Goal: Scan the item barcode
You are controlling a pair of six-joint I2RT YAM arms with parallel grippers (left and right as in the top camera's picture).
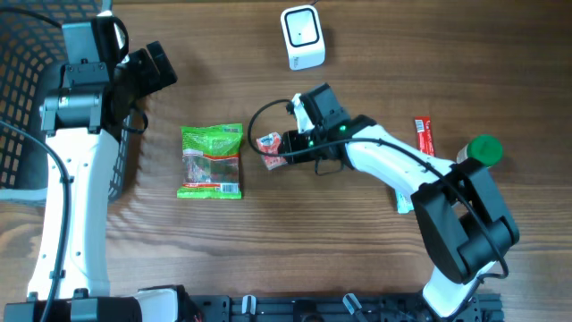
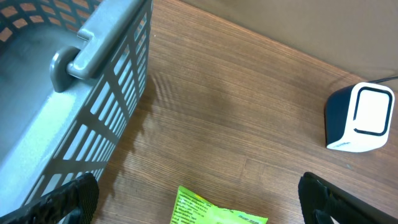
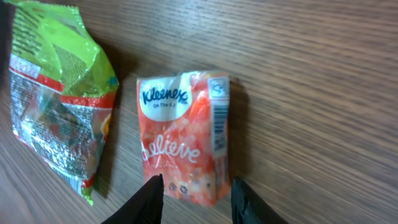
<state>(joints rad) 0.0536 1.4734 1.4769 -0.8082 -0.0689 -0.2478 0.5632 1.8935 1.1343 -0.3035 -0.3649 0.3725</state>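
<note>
A small orange-red Kleenex tissue pack point(image 3: 183, 137) is held above the wooden table, with a barcode strip along its right edge. My right gripper point(image 3: 196, 193) is closed on the pack's near end, one black finger on each side, and holds the pack point(image 1: 270, 148) off the table. The white barcode scanner point(image 1: 302, 38) stands at the back of the table, also in the left wrist view point(image 2: 360, 118). My left gripper point(image 2: 199, 198) hangs wide open and empty beside the basket, above the far edge of a green bag.
A green snack bag point(image 1: 212, 161) lies just left of the tissue pack point(image 3: 56, 93). A grey wire basket point(image 1: 18, 89) fills the far left. A red stick packet point(image 1: 424, 137) and a green-capped item point(image 1: 485, 148) sit at the right.
</note>
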